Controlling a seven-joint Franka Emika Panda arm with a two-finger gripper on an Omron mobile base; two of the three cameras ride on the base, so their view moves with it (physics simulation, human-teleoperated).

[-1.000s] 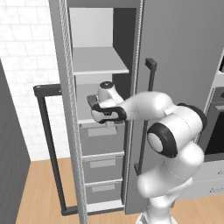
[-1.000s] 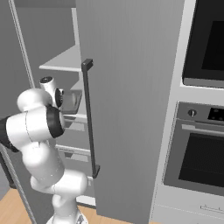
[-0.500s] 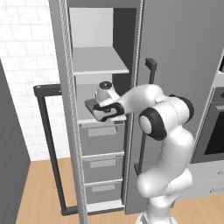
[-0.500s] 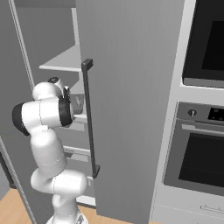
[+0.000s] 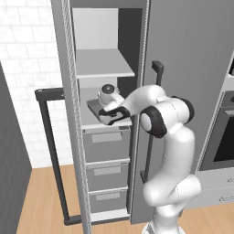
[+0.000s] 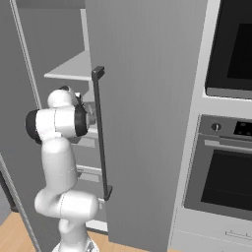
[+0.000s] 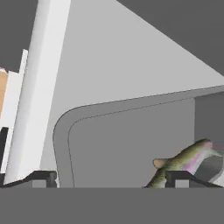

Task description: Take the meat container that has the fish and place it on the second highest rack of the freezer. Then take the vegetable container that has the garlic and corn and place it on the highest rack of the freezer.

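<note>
Standing before the open freezer point(image 5: 68, 114): 1 white arm reaches in at the lower of 2 pale shelves.

Item 1, gripper point(image 5: 111, 113): jaws spread wide, gripping nothing, poised directly over the meat container point(image 5: 98, 109).

Item 2, meat container: dark-grey tray resting flat on the second highest rack point(image 5: 87, 121), rounded corner just under the finger tips point(image 7: 41, 177) in the hand view; long axis appears to run front to back.

Item 3, fish point(image 7: 183, 159): lies inside the tray, beside 1 finger tip.

Item 4, highest rack point(image 5: 103, 64): bare, directly above the hand; likely obstacle if the arm lifts straight up.

Item 5, freezer door with black bar handle point(image 6: 100, 133), close beside the arm; black oven point(image 6: 224, 177) well apart.
</note>
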